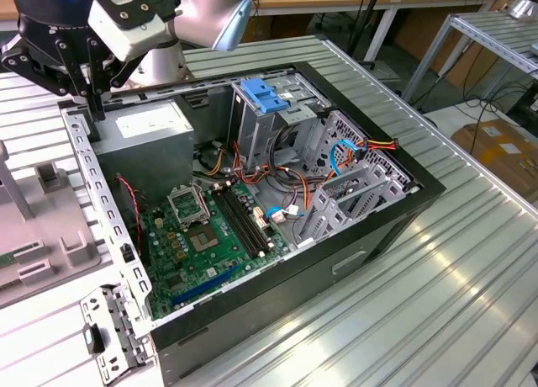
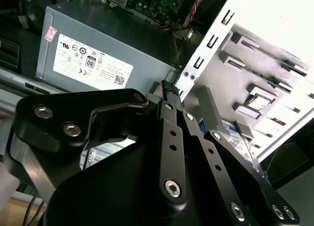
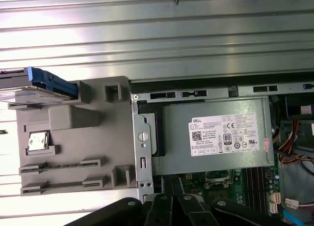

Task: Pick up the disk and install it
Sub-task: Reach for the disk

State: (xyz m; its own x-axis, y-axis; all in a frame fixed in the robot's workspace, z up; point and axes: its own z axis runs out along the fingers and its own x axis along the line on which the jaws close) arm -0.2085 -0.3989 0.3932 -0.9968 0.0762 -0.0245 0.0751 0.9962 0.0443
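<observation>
Workbenches (image 1: 336,0) and a cardboard box (image 1: 503,151) stand behind a ribbed metal table (image 1: 403,320). On the table's middle lies an open case (image 1: 353,257), its inside facing up. A green board (image 1: 202,235) covers its floor. A grey supply (image 1: 147,143) with a white sticker sits in the case's corner toward the exterior view's left. Beside the supply a metal cage (image 1: 261,130) with a blue cap (image 1: 265,97) stands upright, with loose coloured cables (image 1: 353,151) past it. Just beside the case, at the table's edge on the exterior view's left, rests a grey fixture (image 1: 42,235) with moulded slots.

The disk (image 3: 22,92) sits in the fixture, at the corner away from the case. In the first wrist view its silver body and blue rail (image 3: 51,82) show, and it seems to stand on edge in its slot. A small square chip (image 3: 38,140) lies in another pocket of the fixture, apart from the disk.

The arm (image 1: 210,13) reaches in from the table's far side. The gripper (image 1: 94,105) hangs over the case's rim at the supply's corner, between the supply and the fixture, well apart from the disk. In both wrist views its fingers (image 2: 169,91) lie close together with nothing held between them.
</observation>
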